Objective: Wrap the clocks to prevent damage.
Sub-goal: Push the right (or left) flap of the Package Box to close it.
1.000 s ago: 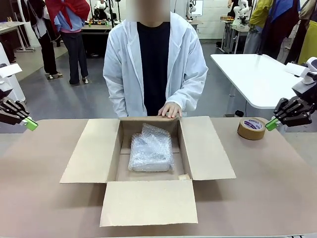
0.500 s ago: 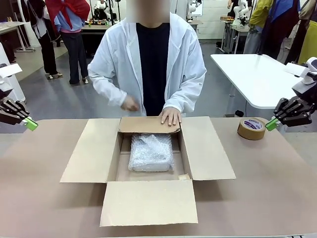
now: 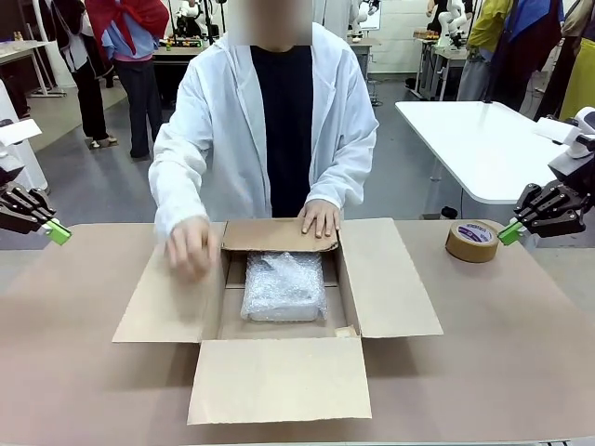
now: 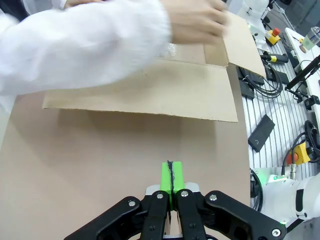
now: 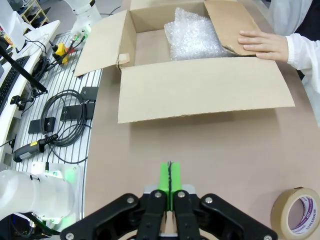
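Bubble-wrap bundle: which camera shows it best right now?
The front view: it looks down into the open carton, and the bundle lies plainly exposed. The right wrist view shows it farther off, one edge under a flap. The left wrist view gives a sliver past the person's sleeve.

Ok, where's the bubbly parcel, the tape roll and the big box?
bubble-wrapped bundle (image 3: 284, 286): front view, middle of its top.
tape roll (image 3: 469, 250): front view, its brown outer side.
cardboard carton (image 3: 279, 379): front view, middle of its near flap.
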`<control>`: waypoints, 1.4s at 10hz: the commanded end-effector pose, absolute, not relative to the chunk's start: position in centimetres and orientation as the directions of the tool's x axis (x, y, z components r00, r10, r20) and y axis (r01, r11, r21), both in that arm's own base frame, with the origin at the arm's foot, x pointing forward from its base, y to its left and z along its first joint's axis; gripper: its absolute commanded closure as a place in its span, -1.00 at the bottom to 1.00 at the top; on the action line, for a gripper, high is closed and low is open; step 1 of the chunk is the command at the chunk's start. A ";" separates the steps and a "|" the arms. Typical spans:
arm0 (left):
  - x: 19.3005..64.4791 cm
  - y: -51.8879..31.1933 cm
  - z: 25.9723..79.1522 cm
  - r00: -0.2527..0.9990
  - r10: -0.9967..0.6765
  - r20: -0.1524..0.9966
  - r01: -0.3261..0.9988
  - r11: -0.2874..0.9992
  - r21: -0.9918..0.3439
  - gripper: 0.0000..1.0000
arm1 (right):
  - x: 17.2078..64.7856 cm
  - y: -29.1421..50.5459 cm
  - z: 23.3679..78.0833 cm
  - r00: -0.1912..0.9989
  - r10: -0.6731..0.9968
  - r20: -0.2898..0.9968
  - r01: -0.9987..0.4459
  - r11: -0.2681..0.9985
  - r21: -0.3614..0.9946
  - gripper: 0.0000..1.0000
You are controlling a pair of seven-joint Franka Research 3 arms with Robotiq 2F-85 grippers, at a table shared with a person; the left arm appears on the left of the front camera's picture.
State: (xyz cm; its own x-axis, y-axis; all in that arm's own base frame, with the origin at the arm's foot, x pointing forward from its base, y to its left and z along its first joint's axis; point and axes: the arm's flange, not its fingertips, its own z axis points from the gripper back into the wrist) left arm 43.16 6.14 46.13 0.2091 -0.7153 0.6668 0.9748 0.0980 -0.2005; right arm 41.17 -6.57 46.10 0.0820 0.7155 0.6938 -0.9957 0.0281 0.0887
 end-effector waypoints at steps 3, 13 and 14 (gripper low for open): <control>42.9 6.1 46.2 0.208 -0.699 0.684 0.975 0.096 -0.198 0.99 | 41.1 -6.6 46.0 0.074 0.703 0.708 -0.996 0.019 0.085 0.98; 42.9 6.1 46.2 0.208 -0.699 0.684 0.975 0.096 -0.198 0.99 | 41.1 -6.6 46.0 0.074 0.703 0.708 -0.996 0.019 0.085 0.98; 42.9 6.1 46.2 0.208 -0.699 0.684 0.975 0.096 -0.198 0.99 | 41.1 -6.6 46.0 0.074 0.703 0.708 -0.996 0.019 0.085 0.98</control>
